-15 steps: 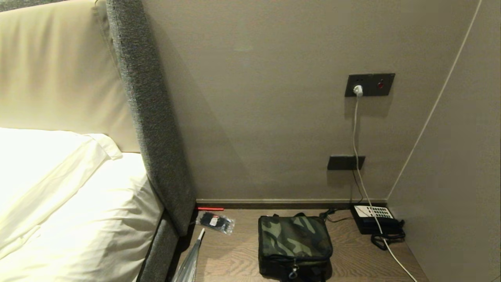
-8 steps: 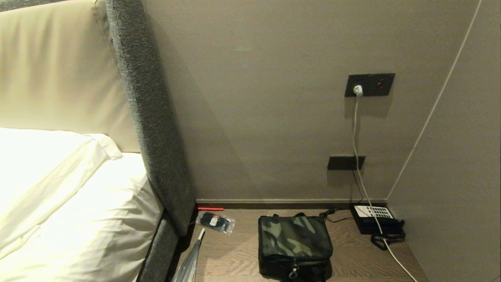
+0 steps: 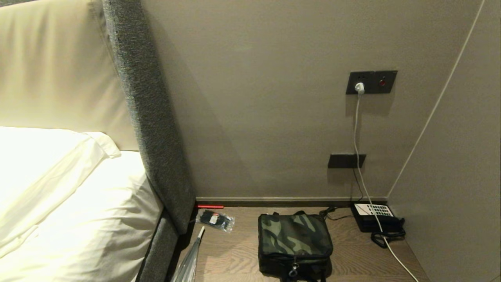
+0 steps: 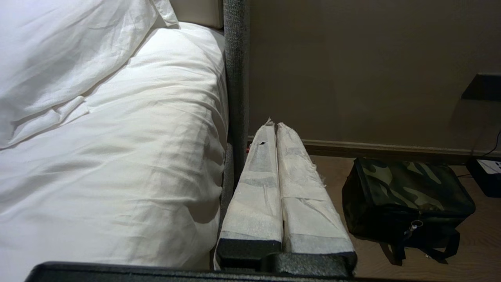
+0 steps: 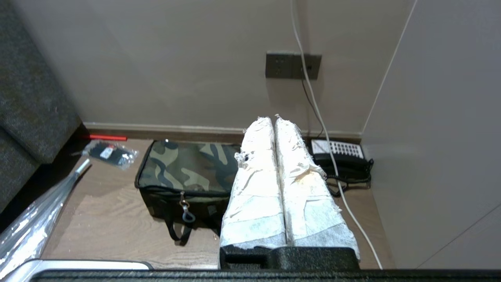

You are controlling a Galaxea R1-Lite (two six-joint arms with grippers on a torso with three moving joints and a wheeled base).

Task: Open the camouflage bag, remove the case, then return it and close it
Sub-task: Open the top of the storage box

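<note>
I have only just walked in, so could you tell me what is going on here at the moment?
Nothing is being handled yet. The camouflage bag sits zipped shut on the wooden bedside surface, between a small plastic packet and a desk telephone by the wall. The left gripper and right gripper are both shut, empty and held short of the bag. The case is visible.

Right gripper with wrapped fingers pressed together, above zipped camouflage bag on wooden floor, telephone beside wall.
</note>
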